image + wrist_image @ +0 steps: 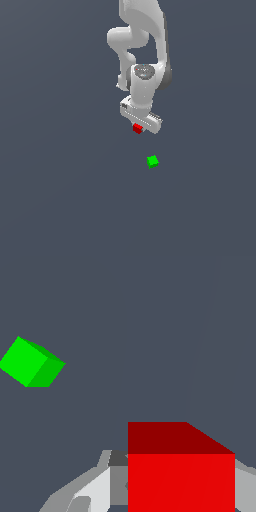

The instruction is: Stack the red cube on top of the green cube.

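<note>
Pincer (pixel 138 128) seemingly gripping red cube (pixel 137 129), green cube (pixel 153 161) apart

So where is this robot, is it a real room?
Probably not: it looks like a computer-made test scene. The floor is flat plain grey, and only a red cube, green cube and gripper show.

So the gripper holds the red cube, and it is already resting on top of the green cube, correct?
Not quite. The gripper does hold the red cube, but the green cube sits apart from it on the floor, nothing on top. The exterior view shows the gap.
</note>
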You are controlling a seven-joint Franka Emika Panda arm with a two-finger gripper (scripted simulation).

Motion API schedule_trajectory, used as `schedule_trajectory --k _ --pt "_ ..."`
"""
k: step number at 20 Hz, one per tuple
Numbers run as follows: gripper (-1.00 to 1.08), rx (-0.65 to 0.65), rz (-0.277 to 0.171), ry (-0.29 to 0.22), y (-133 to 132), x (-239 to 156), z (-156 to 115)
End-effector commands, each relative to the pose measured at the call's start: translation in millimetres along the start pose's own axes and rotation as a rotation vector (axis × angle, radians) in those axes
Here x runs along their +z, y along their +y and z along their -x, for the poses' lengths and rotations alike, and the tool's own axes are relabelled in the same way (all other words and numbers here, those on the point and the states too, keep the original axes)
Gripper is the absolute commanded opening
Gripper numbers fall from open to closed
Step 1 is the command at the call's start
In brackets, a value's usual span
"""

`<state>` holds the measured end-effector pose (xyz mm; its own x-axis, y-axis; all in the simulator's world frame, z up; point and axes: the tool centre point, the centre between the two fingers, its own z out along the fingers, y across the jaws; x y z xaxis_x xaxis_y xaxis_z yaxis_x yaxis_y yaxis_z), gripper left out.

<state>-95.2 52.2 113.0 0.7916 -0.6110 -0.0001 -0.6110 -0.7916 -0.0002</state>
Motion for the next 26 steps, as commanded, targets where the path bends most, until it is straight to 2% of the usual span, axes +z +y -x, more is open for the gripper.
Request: schedule_trajectory --k 1,18,26 --pt "-1.0 0.0 0.0 0.0 -8.5 3.3 -4.1" --pt "-1.0 0.0 -0.001 -0.001 -100.5 39.1 -50.7" --pt "-1.0 0.0 0.0 0.0 -127.2 48.9 -65.1"
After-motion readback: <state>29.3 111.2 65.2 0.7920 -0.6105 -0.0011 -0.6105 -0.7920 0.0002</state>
